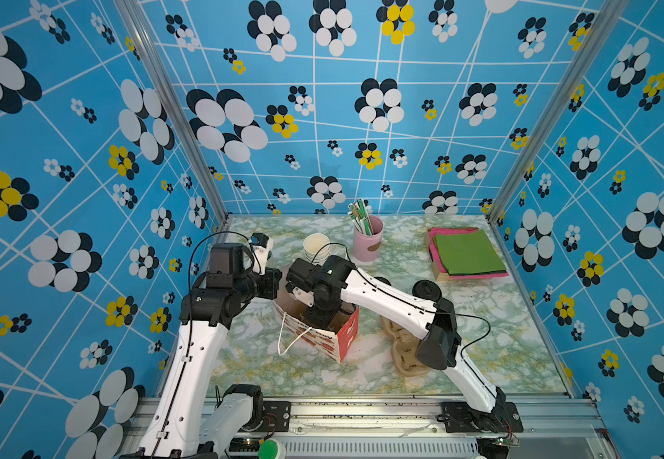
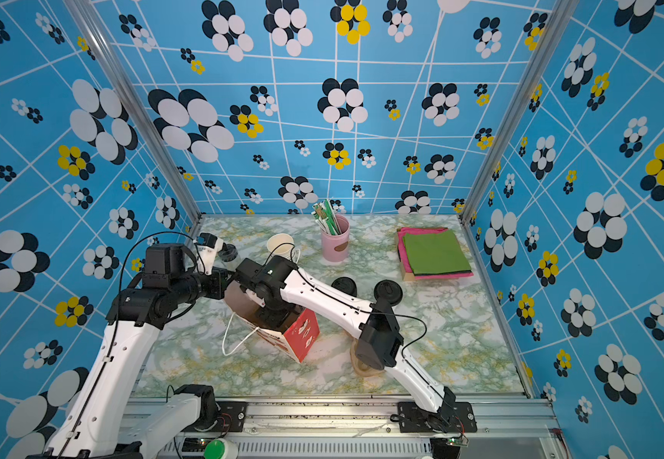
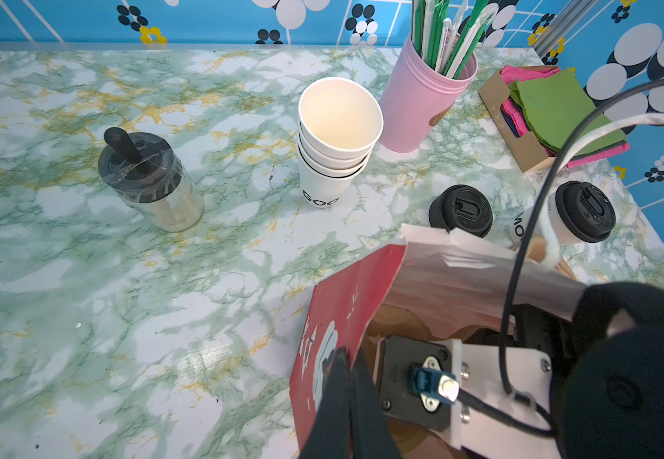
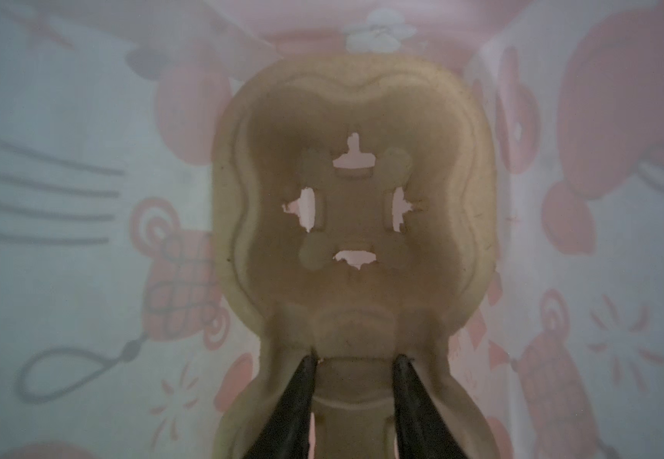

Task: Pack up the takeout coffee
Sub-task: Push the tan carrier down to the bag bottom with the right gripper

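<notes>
The coffee (image 3: 572, 214) sits on the desk (image 3: 83, 278) outside the bag (image 3: 346, 294), near a pile of lids (image 3: 460, 210). The left gripper (image 3: 346, 353) has its jaws pressed together on the bag's red wall. Inside the bag, the right gripper (image 4: 356, 357) has its jaws partly spread, tips against a pulp carrier (image 4: 362, 107); I cannot tell whether they grip it.
</notes>
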Controlling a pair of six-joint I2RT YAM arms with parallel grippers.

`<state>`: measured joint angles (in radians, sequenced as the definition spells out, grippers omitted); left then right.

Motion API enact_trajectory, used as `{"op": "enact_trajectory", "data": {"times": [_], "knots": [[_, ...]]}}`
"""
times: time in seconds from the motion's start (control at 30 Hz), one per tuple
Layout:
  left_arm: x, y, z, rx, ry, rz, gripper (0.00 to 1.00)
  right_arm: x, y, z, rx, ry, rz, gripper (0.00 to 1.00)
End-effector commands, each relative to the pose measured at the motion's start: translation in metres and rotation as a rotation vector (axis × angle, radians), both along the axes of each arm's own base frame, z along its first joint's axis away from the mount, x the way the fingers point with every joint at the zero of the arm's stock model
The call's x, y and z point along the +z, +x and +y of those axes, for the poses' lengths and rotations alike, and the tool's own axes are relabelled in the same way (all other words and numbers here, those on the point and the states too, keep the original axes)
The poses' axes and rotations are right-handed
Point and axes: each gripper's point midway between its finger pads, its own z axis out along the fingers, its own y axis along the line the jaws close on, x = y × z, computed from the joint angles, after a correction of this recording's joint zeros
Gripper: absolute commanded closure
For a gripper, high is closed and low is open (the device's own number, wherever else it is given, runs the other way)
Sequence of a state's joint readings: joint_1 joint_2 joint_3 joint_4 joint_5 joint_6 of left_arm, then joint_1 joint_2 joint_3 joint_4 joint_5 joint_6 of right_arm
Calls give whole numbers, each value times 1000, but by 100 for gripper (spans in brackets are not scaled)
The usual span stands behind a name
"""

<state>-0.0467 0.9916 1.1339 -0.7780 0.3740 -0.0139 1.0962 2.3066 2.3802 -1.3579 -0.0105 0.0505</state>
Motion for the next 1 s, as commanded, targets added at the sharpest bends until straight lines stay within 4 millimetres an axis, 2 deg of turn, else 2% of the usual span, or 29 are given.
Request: {"op": "enact_trajectory", "data": {"times": [0.0,0.37,0.6,0.8,0.97], "knots": [[2,1,0,-15,2,-23,100,-13,-3,-3,-32,-31,62,66],[3,2,1,-9,7,-27,100,-59,1,-5,-46,-117,111,65],[2,2,3,0,10,-23,100,-80,0,-8,-55,-162,138,63],[1,2,3,3,11,-20,100,-87,-1,-10,-55,-183,149,60],[-1,1,4,9,16,-14,100,-75,0,-7,-50,-152,136,57]]}}
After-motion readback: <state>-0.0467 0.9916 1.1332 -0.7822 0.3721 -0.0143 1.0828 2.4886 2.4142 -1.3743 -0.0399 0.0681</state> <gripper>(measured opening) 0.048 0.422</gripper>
